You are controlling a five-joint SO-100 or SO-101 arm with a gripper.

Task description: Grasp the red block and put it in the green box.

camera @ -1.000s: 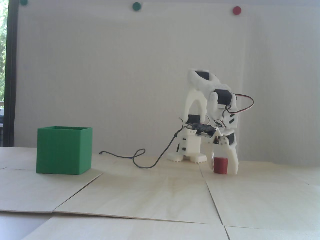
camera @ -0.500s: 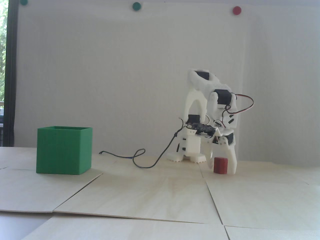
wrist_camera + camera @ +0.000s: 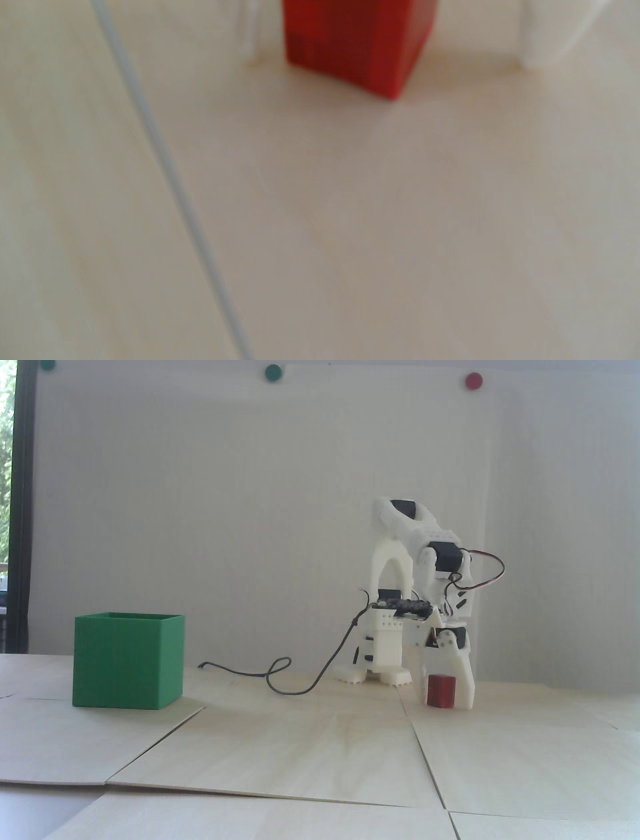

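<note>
The red block (image 3: 441, 691) stands upright on the pale wooden table at the right of the fixed view. My white gripper (image 3: 443, 702) is lowered to the table around it, with one finger (image 3: 464, 680) on its right. In the blurred wrist view the block (image 3: 356, 45) stands between my gripper's (image 3: 391, 64) two white fingers (image 3: 540, 41). The jaws are open, with a gap on both sides of the block, wider on the right. The green box (image 3: 127, 660) stands open-topped on the table far to the left in the fixed view. It does not show in the wrist view.
The arm's white base (image 3: 380, 655) stands behind and left of the block. A dark cable (image 3: 280, 680) loops on the table between base and box. Panel seams (image 3: 166, 166) cross the table. The table's front corner (image 3: 50, 785) drops off at the lower left.
</note>
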